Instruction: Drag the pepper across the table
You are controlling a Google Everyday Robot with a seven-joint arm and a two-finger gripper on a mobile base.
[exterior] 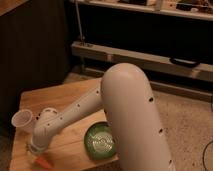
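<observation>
Low at seven o'clock on the table point(75, 95), the gripper point(34, 150) bears down beside the pepper point(43, 162), probably for dragging contact; whether spread or pressed together, I cannot tell.

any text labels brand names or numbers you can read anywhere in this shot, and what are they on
None: no readable word, label, brand, number or sign appears.
The white arm shows only dark holes, no lettering.
The green bowl has a pale pattern inside, not text.
The clear cup, the pepper and the table are unmarked.
The gripper sits at the table's front left, just above the pepper, with no marking visible.
</observation>
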